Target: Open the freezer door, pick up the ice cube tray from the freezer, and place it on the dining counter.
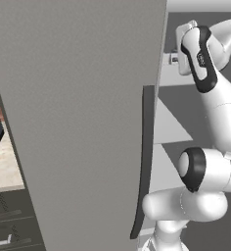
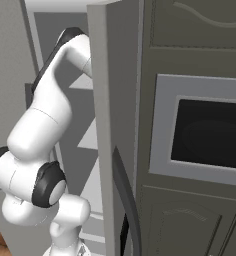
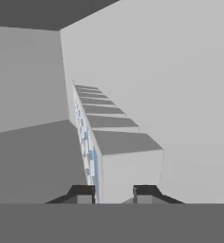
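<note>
Tall flat matte grey freezer door (image 1: pixel 83 117) stands swung open, its long dark grey curved bar handle (image 1: pixel 145 162) running down the free edge. White arm with dark joints (image 1: pixel 213 142) reaches past that edge into the tall grey-walled freezer compartment (image 1: pixel 173 117), between pale grey flat shelves (image 1: pixel 169 130).

Hand view: two small dark fingertips (image 3: pixel 83 192) of the gripper (image 3: pixel 113 193) stand apart, the ice cube tray's near end between them. Small pale blue-white ice cube tray (image 3: pixel 87 142), grid of little cells, seen edge-on as a narrow strip running away from the left fingertip, with its row of pale grey cups (image 3: pixel 115 137). Whether a finger touches the tray cannot be told.

Right of the freezer: dark grey panelled cabinet with a built-in black-windowed oven (image 2: pixel 210 137). Far left: beige speckled counter (image 1: pixel 5 166) over drawers.
</note>
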